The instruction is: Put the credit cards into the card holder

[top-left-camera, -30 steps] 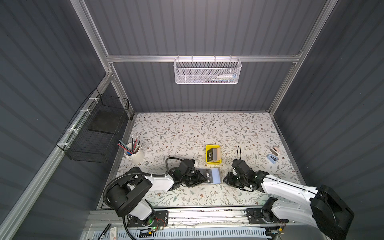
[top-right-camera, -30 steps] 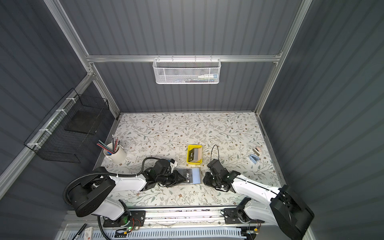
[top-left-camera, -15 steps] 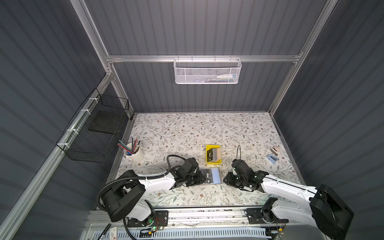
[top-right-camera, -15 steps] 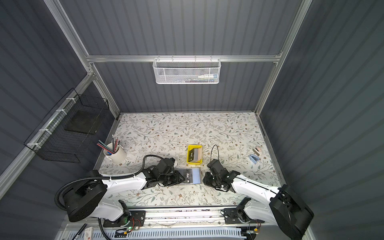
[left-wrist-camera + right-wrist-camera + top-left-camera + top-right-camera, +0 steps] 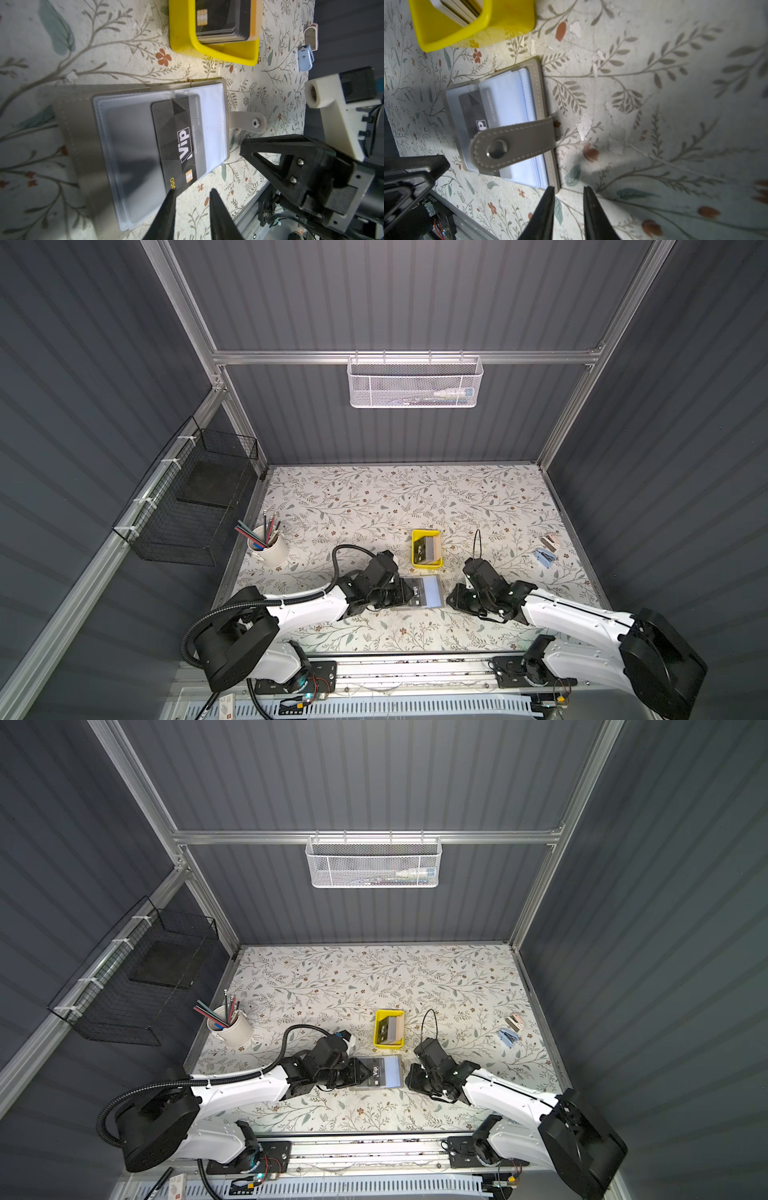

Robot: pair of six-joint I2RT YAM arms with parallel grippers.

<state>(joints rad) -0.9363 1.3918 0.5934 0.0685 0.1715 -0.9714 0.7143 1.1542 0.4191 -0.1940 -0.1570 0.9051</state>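
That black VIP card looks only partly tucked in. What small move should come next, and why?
Probably the left pincer should nudge the VIP card deeper into a sleeve of the card holder: the card juts out, and the pincer stands open at its corner.

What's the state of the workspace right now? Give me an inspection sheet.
Surface: floral table, print worn in spots.
Job's things: card holder lies open, strap unfastened; a black VIP card sits askew, partly in a sleeve; card stack sits in the yellow tray.
Clutter: pencil cup, small blue item, small pale item near the edges.
Pincers: left pincer open at the card's end; right pincer open at the holder's edge.
Cables: black hose loops over the left arm; thin wire loop above the right wrist.
Surroundings: white mesh basket and black wire basket on grey walls.
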